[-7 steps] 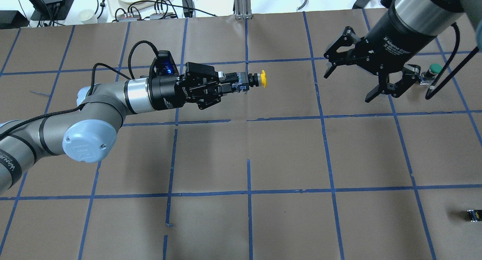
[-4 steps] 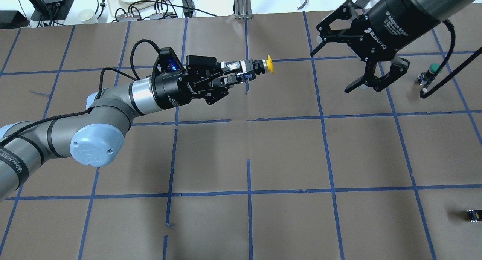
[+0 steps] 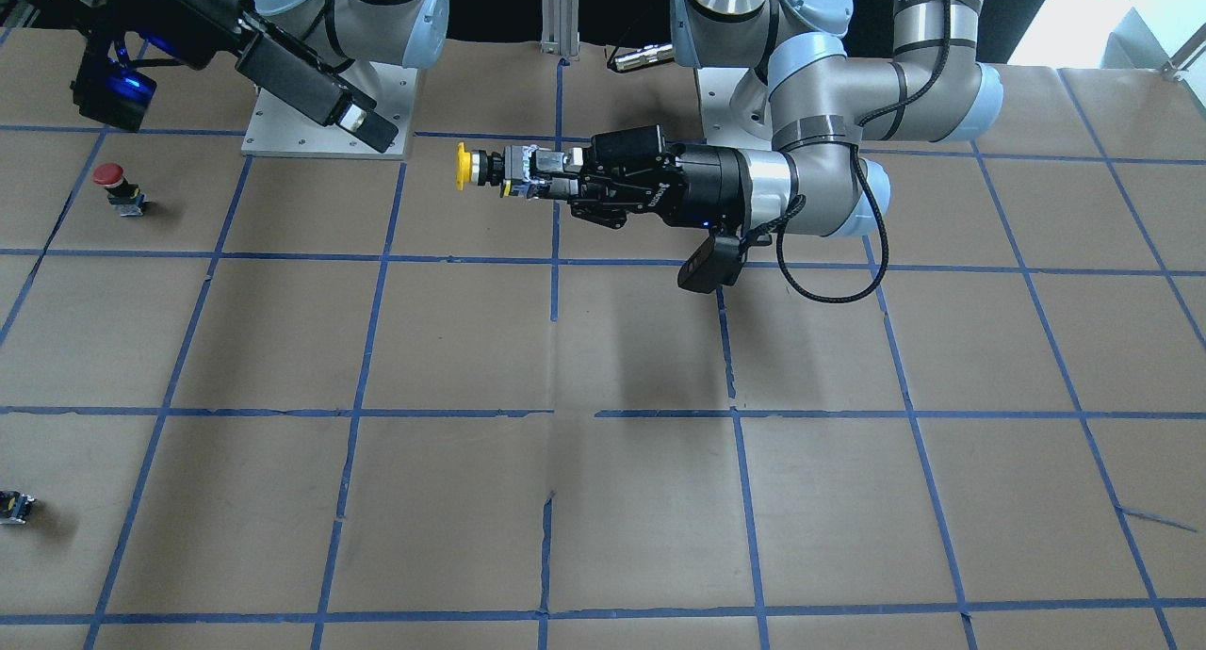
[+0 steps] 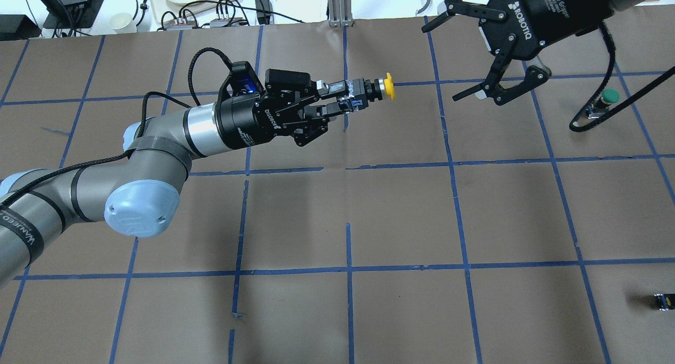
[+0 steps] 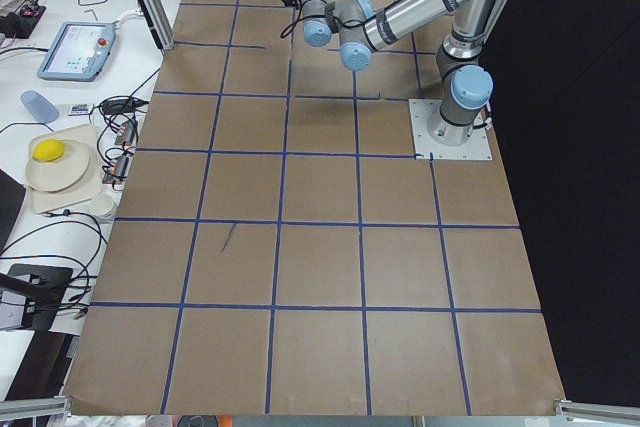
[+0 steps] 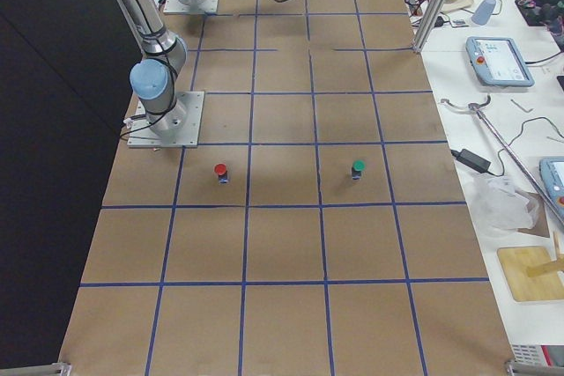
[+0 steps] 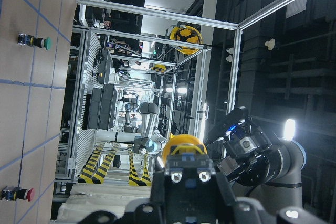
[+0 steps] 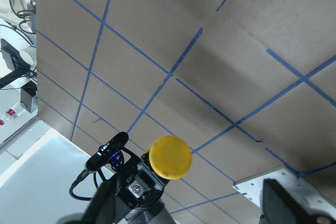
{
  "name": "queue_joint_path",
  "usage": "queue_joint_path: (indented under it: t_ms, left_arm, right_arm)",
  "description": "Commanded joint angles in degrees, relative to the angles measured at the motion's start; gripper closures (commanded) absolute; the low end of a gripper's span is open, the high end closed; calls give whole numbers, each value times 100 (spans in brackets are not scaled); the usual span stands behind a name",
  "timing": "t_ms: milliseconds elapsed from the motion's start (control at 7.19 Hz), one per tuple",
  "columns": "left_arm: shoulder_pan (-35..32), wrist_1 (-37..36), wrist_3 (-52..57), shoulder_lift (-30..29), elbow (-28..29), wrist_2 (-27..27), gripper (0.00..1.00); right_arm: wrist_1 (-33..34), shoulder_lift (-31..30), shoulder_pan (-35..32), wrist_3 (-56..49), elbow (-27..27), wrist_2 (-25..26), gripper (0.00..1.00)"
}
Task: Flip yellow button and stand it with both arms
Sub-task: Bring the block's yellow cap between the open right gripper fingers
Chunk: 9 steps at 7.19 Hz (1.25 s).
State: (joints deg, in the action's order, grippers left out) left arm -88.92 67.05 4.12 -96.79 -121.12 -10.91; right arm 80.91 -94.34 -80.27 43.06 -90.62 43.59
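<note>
The yellow button (image 4: pixel 389 85) is held in the air by its black-and-grey body, lying sideways with the yellow cap pointing toward the right arm. My left gripper (image 4: pixel 340 97) is shut on that body; it also shows in the front view (image 3: pixel 532 174) with the button's cap (image 3: pixel 463 166). My right gripper (image 4: pixel 440 63) is open and empty, raised at the far right, its jaws facing the cap with a gap between. The right wrist view looks straight at the cap (image 8: pixel 170 157). The left wrist view shows the button (image 7: pixel 184 148) from behind.
A green-capped button (image 4: pixel 609 96) stands on the table at the far right under the right arm's cable. A red-capped button (image 3: pixel 111 177) stands near the right arm's base. Its small dark body shows at the near right edge of the top view.
My left gripper has carried the yellow button farther right and toward the far side. My right gripper has moved toward the far edge and turned its open jaws toward the button.
</note>
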Motion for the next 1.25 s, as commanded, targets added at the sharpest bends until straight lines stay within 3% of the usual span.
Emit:
queue_joint_path:
  t_ms: [0, 417, 1113]
  left_arm:
    - [-187, -718, -753, -42, 70, -25, 69]
    - [-266, -720, -1309, -50, 492, 18, 69]
    - [-354, -720, -1309, -50, 502, 18, 69]
  right_arm:
    - [65, 257, -67, 446, -34, -149, 1]
    - [66, 188, -120, 598, -34, -105, 1]
    - [-409, -75, -182, 651, 36, -88, 1]
